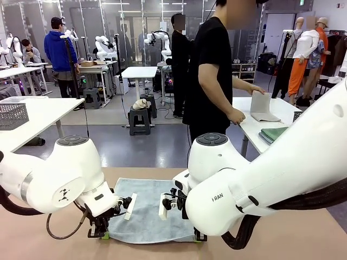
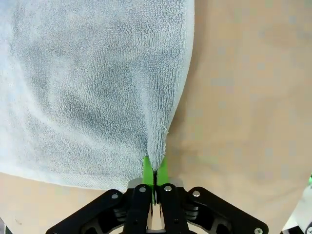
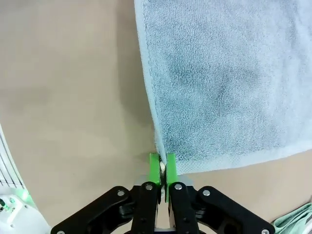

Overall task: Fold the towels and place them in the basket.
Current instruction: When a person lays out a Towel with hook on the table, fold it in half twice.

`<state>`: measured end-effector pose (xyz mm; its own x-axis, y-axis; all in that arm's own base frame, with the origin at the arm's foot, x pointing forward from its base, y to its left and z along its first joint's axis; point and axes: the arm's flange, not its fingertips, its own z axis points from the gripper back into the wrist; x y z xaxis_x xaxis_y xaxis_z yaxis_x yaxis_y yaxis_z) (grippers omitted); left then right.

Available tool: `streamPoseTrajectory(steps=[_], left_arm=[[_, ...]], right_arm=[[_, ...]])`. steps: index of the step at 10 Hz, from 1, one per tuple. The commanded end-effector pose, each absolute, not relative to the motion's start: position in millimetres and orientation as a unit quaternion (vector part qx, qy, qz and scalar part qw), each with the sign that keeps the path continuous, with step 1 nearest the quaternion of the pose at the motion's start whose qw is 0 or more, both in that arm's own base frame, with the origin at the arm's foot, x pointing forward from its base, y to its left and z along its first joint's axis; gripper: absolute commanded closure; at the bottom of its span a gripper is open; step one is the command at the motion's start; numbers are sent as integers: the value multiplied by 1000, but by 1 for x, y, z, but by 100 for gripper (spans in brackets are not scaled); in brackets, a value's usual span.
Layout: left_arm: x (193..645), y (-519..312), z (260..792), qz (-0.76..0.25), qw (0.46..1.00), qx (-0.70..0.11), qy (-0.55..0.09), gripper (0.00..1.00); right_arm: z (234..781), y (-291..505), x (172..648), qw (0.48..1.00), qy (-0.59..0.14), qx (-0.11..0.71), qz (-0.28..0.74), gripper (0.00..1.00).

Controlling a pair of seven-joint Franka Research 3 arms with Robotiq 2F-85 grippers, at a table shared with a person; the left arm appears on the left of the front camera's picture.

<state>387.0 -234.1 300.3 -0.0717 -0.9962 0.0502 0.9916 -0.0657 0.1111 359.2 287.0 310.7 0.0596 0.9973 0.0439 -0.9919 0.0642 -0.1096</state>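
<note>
A pale blue-grey towel [image 1: 145, 212] lies spread flat on the tan table [image 1: 65, 238] between my two arms. My left gripper [image 1: 100, 234] is down at the towel's near left corner. In the left wrist view, the left gripper [image 2: 155, 168] is shut on a pinched-up corner of the towel [image 2: 97, 83]. My right gripper [image 1: 199, 236] sits at the near right corner. Seen from the right wrist, the right gripper [image 3: 162, 165] is shut on that corner of the towel [image 3: 219, 83]. A bit of mint green towel [image 3: 295, 223] shows beside it. A grey mesh basket [image 1: 12, 115] stands on a white table far off at the left.
A person [image 1: 214, 70] stands beyond the table, hands on a folded grey cloth [image 1: 262, 105] on a white side table [image 1: 282, 111], next to a folded green cloth [image 1: 272, 134]. Bare tabletop lies on both sides of the towel.
</note>
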Motion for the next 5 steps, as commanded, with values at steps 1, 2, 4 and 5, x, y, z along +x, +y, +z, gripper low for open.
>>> streamPoseTrajectory(steps=[1, 2, 4, 5], left_arm=[[387, -234, 300, -730, 681, 20, -58, 97], [381, -235, 308, -730, 681, 14, -60, 97], [381, -234, 327, -724, 687, 20, -59, 97], [383, -234, 338, -723, 688, 24, -58, 97]], right_arm=[[311, 287, 359, 728, -54, -25, 684, 94], [318, 287, 357, 712, -66, -14, 699, 94], [328, 285, 371, 692, -75, 1, 718, 94], [335, 285, 376, 687, -79, 1, 722, 94]])
